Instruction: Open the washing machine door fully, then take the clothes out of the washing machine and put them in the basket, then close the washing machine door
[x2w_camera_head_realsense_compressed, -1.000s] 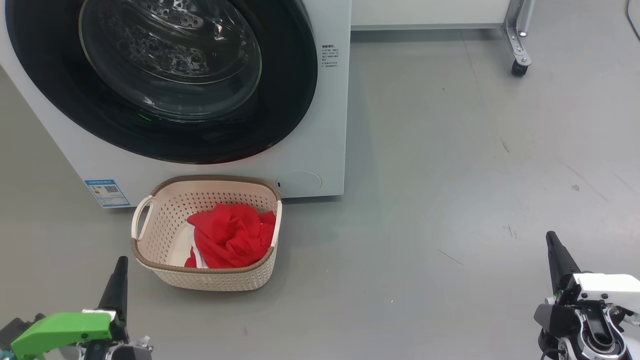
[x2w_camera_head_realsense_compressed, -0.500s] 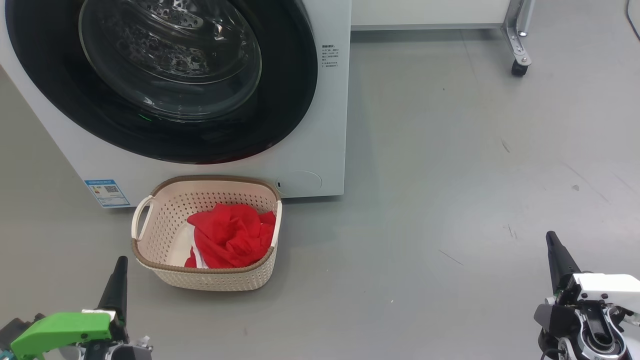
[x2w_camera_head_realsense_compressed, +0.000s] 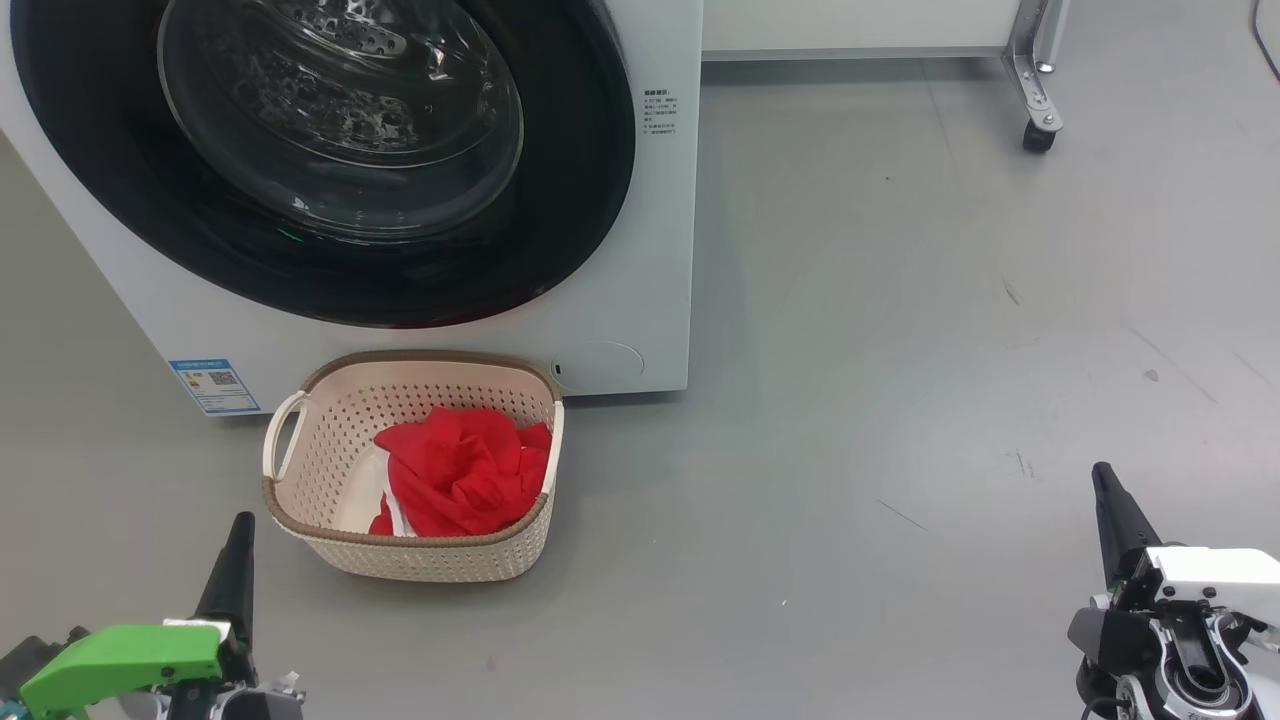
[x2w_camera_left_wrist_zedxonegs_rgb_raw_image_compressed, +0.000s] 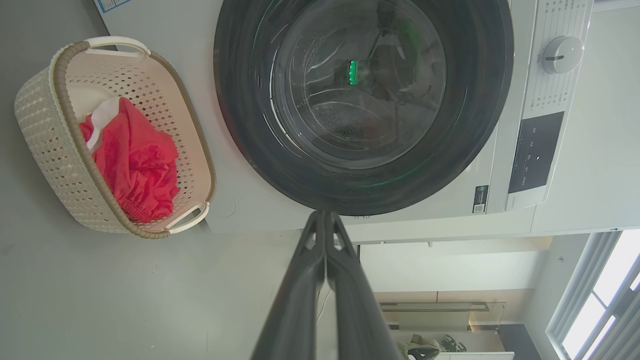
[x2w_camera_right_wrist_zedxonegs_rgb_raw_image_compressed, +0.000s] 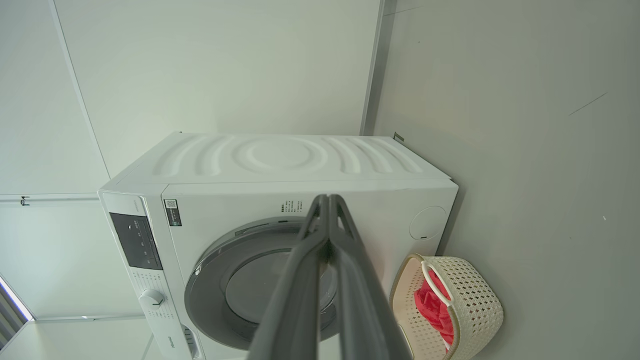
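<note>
The white washing machine (x2w_camera_head_realsense_compressed: 640, 300) fills the upper left of the head view, and its black-rimmed round door (x2w_camera_head_realsense_compressed: 330, 150) lies flat against its front, closed. On the floor just in front stands the cream basket (x2w_camera_head_realsense_compressed: 300, 450) with the red clothes (x2w_camera_head_realsense_compressed: 460, 470) bunched inside. My left gripper (x2w_camera_head_realsense_compressed: 240, 530) rests shut at the lower left, short of the basket. My right gripper (x2w_camera_head_realsense_compressed: 1103, 480) rests shut at the lower right, far from it. In the left wrist view the shut gripper (x2w_camera_left_wrist_zedxonegs_rgb_raw_image_compressed: 324, 216) points at the door (x2w_camera_left_wrist_zedxonegs_rgb_raw_image_compressed: 365, 100), with the basket (x2w_camera_left_wrist_zedxonegs_rgb_raw_image_compressed: 45, 145) and clothes (x2w_camera_left_wrist_zedxonegs_rgb_raw_image_compressed: 135, 160) to the side. The right wrist view shows the machine (x2w_camera_right_wrist_zedxonegs_rgb_raw_image_compressed: 280, 165), door (x2w_camera_right_wrist_zedxonegs_rgb_raw_image_compressed: 220, 280) and basket (x2w_camera_right_wrist_zedxonegs_rgb_raw_image_compressed: 475, 300).
Grey floor stretches to the right of the machine. A metal leg on a castor (x2w_camera_head_realsense_compressed: 1040, 135) stands at the far upper right. A white wall panel (x2w_camera_head_realsense_compressed: 850, 25) runs behind the machine.
</note>
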